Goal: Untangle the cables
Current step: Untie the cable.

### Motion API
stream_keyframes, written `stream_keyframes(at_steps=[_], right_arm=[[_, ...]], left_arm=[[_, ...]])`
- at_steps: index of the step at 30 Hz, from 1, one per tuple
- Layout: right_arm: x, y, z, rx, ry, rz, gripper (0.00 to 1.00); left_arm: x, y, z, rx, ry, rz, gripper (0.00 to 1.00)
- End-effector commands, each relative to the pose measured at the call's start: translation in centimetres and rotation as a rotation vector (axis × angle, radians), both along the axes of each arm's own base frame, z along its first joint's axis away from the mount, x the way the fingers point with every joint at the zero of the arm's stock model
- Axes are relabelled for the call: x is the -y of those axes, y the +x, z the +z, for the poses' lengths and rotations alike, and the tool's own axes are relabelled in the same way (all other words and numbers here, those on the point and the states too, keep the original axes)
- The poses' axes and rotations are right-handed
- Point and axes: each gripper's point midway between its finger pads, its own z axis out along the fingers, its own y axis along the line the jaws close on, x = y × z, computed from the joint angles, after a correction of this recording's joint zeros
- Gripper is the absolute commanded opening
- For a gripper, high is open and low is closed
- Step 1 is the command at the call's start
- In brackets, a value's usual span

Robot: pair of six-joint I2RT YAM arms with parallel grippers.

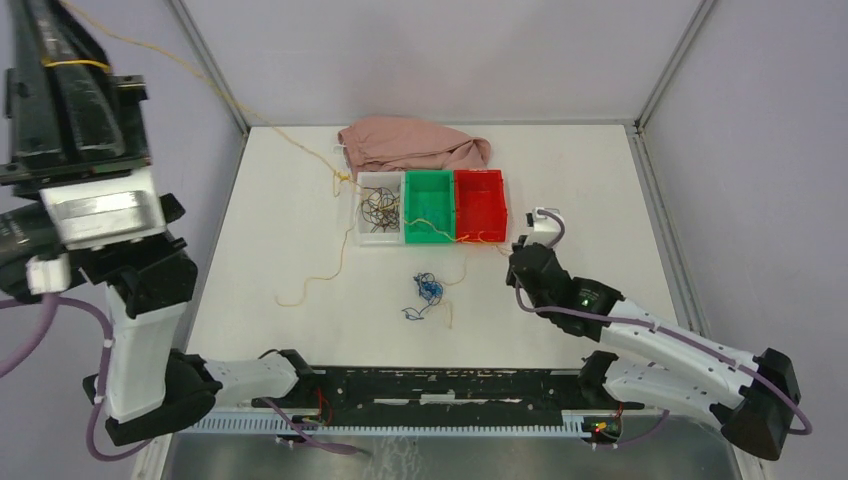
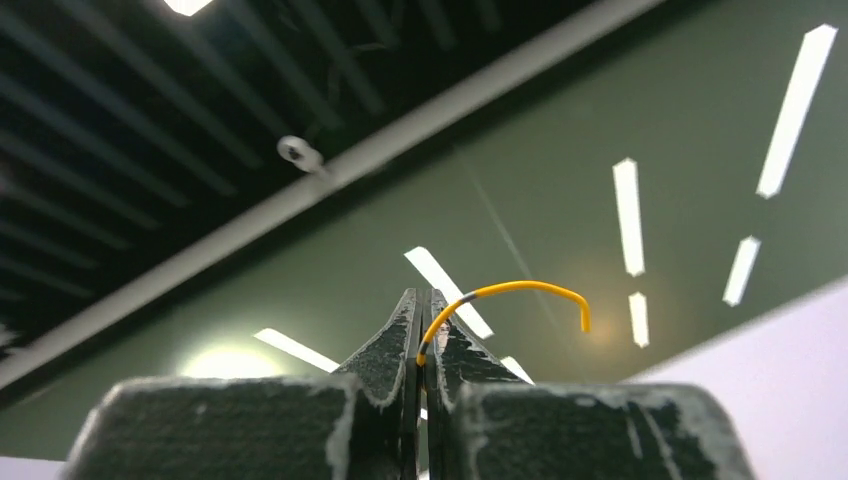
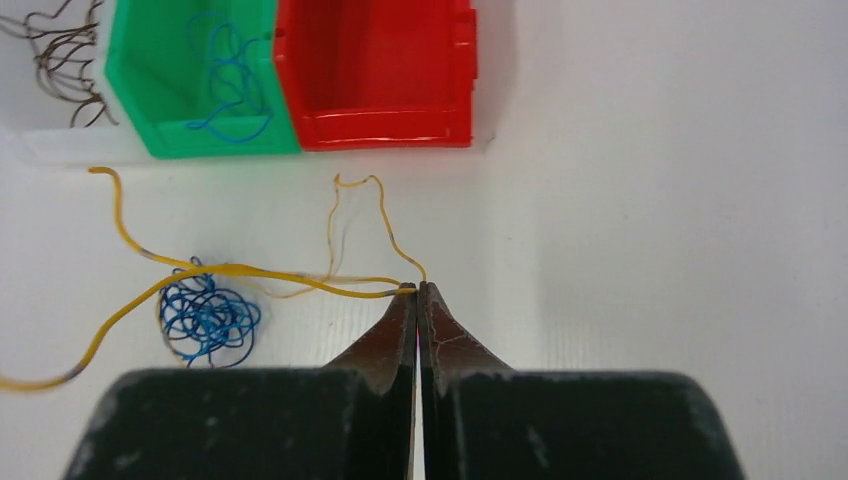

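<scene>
Pinching a yellow cable end (image 2: 520,286) tightly, the left pincer (image 2: 421,297) points upward; the right pincer (image 3: 418,290) clamps yellow cables (image 3: 250,270) above the table (image 3: 650,250), near a blue tangle (image 3: 207,315).

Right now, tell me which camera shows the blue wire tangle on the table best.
Right wrist view: the blue wire tangle lies close and sharp, with individual loops visible. The top external view shows it only as a small knot from afar. The left wrist view points upward and misses it.
</scene>
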Motion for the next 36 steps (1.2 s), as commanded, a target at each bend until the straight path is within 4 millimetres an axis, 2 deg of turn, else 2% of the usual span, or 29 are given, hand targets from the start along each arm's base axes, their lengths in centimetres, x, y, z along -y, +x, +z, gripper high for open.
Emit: stream_keyframes(at_steps=[1, 3, 7, 12, 14, 15, 17, 19, 21, 23, 25, 27, 31, 34, 36], right_arm=[[3.0, 0.6, 0.0, -0.027, 0.031, -0.164, 0.00], [4.1, 0.7, -0.5, -0.057, 0.007, -0.212, 0.00], [6.0, 0.5, -1.3, -0.090, -0.014, -0.302, 0.00], [8.6, 0.2, -2.1, -0.121, 0.004, -0.411, 0.00], [9.3, 0.2, -2.2, -0.135, 0.025, -0.435, 0.00], [9.2, 0.3, -2.3, -0.137, 0.041, -0.431, 0.00], [8.2, 0.7, -1.8, -0.126, 0.079, -0.383, 0.00], [6.4, 1.2, -1.2, -0.114, 0.127, -0.298, 0.02], [4.5, 1.6, -0.1, -0.094, 0.168, -0.196, 0.07], [2.5, 1.7, 1.2, -0.079, 0.203, -0.083, 0.11], [0.5, 1.6, 2.9, -0.054, 0.233, 0.042, 0.22], [-0.7, 1.2, 4.3, -0.042, 0.253, 0.122, 0.32], [-1.6, 0.9, 6.7, -0.023, 0.260, 0.196, 0.39], [-2.0, 0.7, 7.6, -0.017, 0.247, 0.234, 0.47], [-2.2, 0.8, 8.7, 0.004, 0.245, 0.261, 0.57]], left_arm=[[-6.7, -7.5, 3.6, 0.241, -0.160, 0.110, 0.03], [-7.9, -9.0, 4.6, 0.289, -0.196, 0.114, 0.03], [-7.8, -9.1, 5.1, 0.294, -0.187, 0.131, 0.03], [-8.5, -10.5, 5.5, 0.354, -0.210, 0.142, 0.03], [-9.1, -10.2, 5.6, 0.323, -0.236, 0.113, 0.03], [-8.7, -9.1, 5.5, 0.265, -0.213, 0.091, 0.03], [-7.1, -7.1, 4.3, 0.167, -0.153, 0.035, 0.03], [-3.8, -4.8, 2.3, 0.083, -0.035, -0.013, 0.03], [0.3, -3.1, -0.3, 0.007, 0.120, -0.126, 0.03], [2.9, -2.5, -2.3, -0.054, 0.232, -0.224, 0.03], [4.8, -1.9, -3.7, -0.102, 0.301, -0.285, 0.03], [5.8, -1.1, -4.3, -0.132, 0.317, -0.315, 0.03], [6.8, 0.2, -4.8, -0.173, 0.306, -0.349, 0.03], [7.8, 0.9, -5.7, -0.200, 0.328, -0.367, 0.03], [8.4, 1.2, -6.3, -0.215, 0.343, -0.384, 0.03]])
